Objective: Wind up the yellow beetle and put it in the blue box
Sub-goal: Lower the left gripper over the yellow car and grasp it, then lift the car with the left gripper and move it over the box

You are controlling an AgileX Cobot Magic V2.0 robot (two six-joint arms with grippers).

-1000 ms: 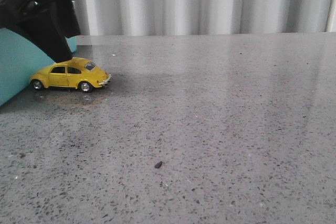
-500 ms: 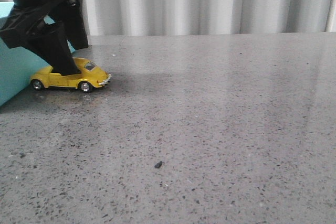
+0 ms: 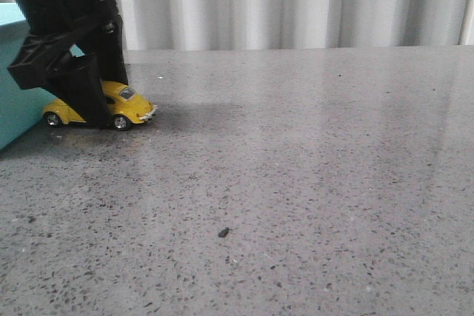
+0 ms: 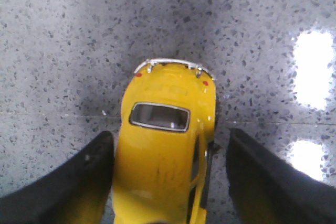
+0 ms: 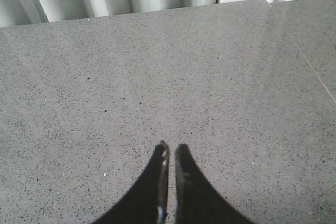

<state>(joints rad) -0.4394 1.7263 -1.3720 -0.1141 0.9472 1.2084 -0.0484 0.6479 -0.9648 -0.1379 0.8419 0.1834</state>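
While the yellow beetle [image 3: 126, 106] sits on the counter [image 3: 296, 168] just beside the blue box [image 3: 15, 112], the left claw [image 4: 168, 182] is lowered astride it, spread open w/ one finger [image 4: 89, 182] touching a side and the other a bit off. Nothing is gripped yet. The right claw [image 5: 169, 153] is pinched closed, empty, over bare counter. The car is judged light, rigid, glossy, so prob. slippery; grip is best taken across the flat door sides, not the curved roof.
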